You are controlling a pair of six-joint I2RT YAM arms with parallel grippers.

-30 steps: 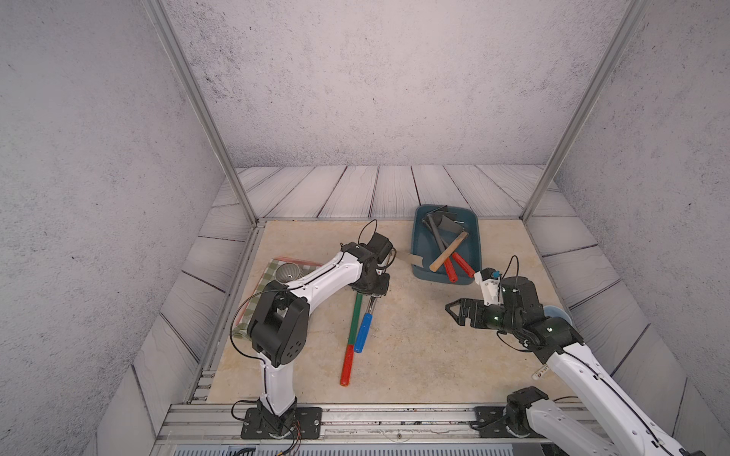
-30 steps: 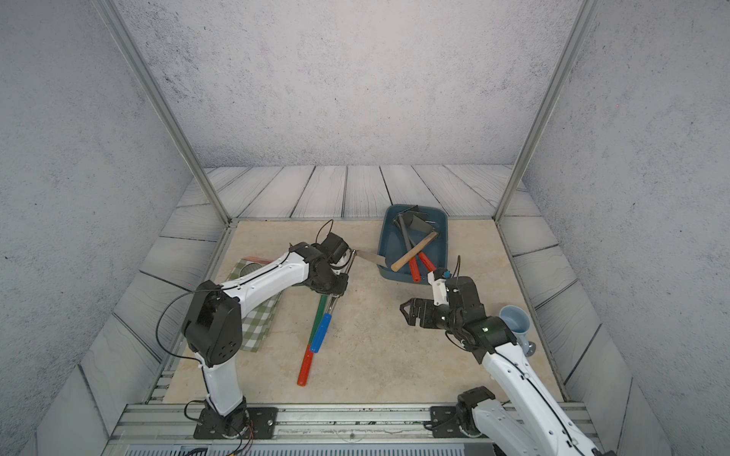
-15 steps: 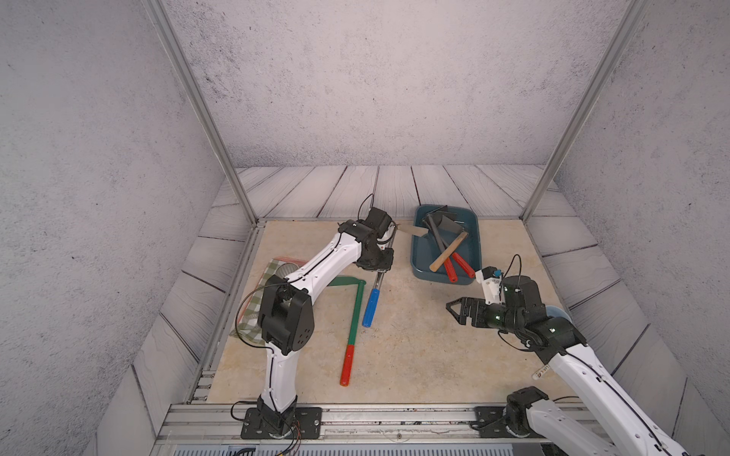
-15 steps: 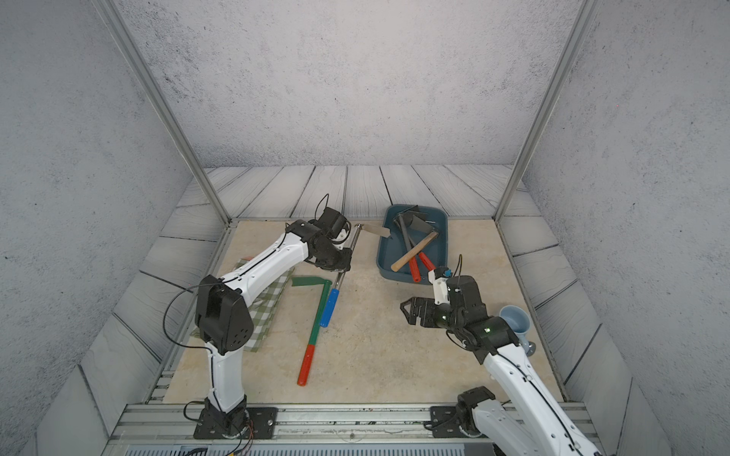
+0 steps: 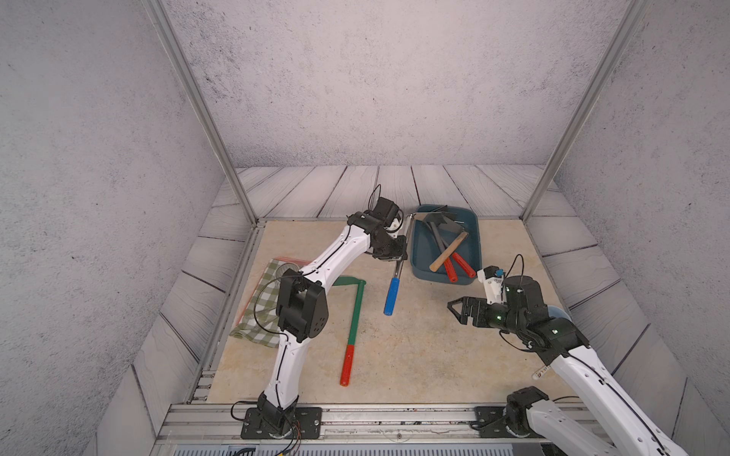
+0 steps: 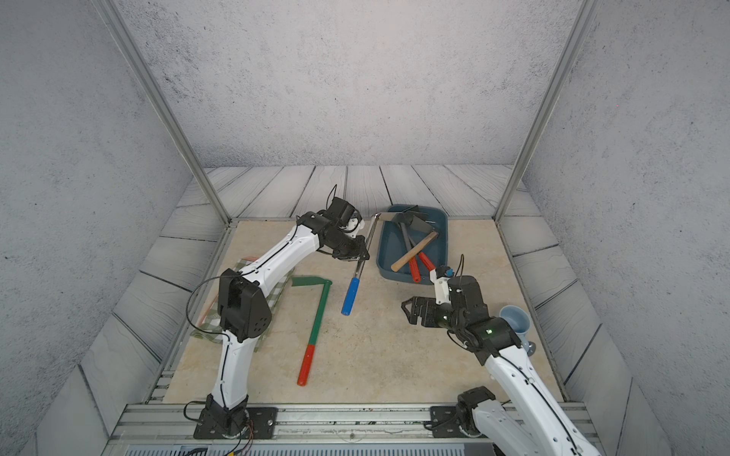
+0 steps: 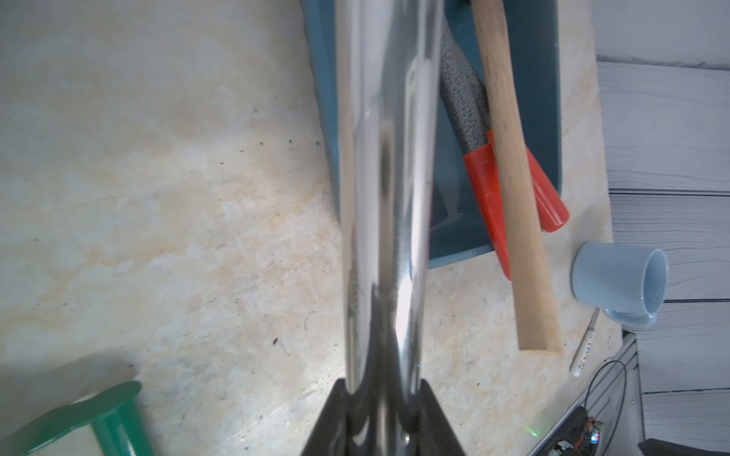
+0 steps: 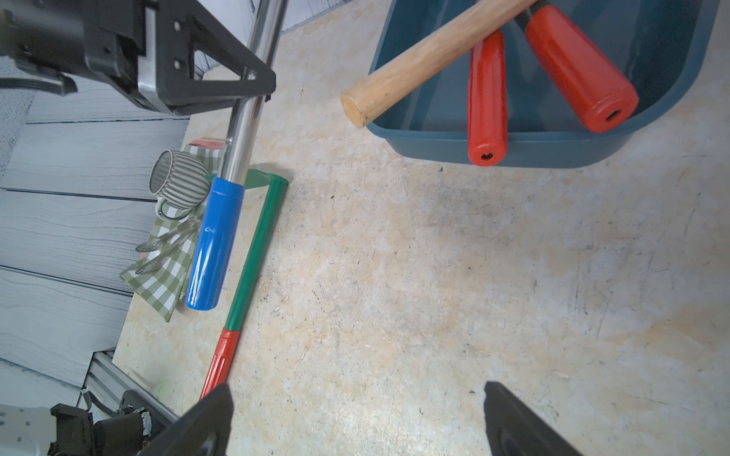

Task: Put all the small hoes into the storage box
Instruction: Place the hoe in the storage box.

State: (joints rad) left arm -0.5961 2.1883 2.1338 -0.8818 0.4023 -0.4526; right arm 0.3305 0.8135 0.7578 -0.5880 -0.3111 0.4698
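Left end effector [image 5: 398, 256] pinches the shaft of one blue-handled hoe [image 5: 391, 292]; right end effector [image 5: 454, 312] stands spread. Three tools [image 5: 448, 248] lie in the box [image 5: 430, 276].

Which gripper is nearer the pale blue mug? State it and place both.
Right. The right gripper, jaws open, hovers just inward of the pale blue mug. The left gripper clamps the small hoe farther off, beside the storage box.

Rough grey speckled walls [image 5: 375, 79] stand on three sides. Pale grey wooden planks [image 5: 355, 189] slope down to a flat beige stone-look floor [image 5: 414, 347]. Two thin silver metal posts [image 5: 203, 114] rise at the back corners. A silver metal rail [image 5: 395, 418] runs along the front.
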